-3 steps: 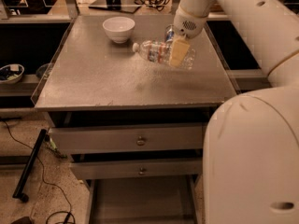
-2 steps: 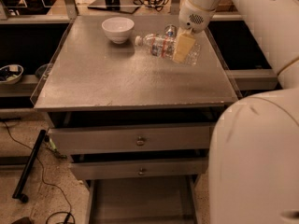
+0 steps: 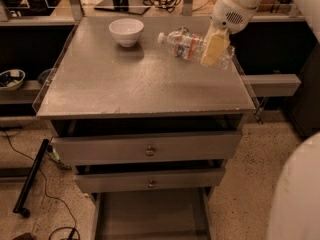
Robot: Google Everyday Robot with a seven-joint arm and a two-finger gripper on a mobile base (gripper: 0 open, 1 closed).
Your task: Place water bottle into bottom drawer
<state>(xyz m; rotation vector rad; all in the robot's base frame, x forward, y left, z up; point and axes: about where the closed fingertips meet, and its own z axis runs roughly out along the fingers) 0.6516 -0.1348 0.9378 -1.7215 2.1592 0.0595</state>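
Observation:
The water bottle (image 3: 186,44) is clear and ribbed with a white cap and a red-white-blue label. It lies on its side, cap to the left, lifted above the right back part of the grey cabinet top (image 3: 140,84). My gripper (image 3: 212,49) comes down from the upper right and is shut on the bottle's right half; a cream fingertip (image 3: 215,47) lies across it. The bottom drawer (image 3: 150,216) stands pulled out at the bottom of the view, with a flat grey floor and side rails.
A white bowl (image 3: 126,31) sits on the top at the back left. Two drawers with brass knobs (image 3: 149,150) are slightly pulled out above the bottom drawer. Cables and a black bar (image 3: 31,176) lie on the floor at left. My white base (image 3: 295,194) shows at the lower right edge.
The gripper has lifted the bottle off the cabinet top and carried it a little up and to the right. My arm has drawn aside, so more of the floor shows.

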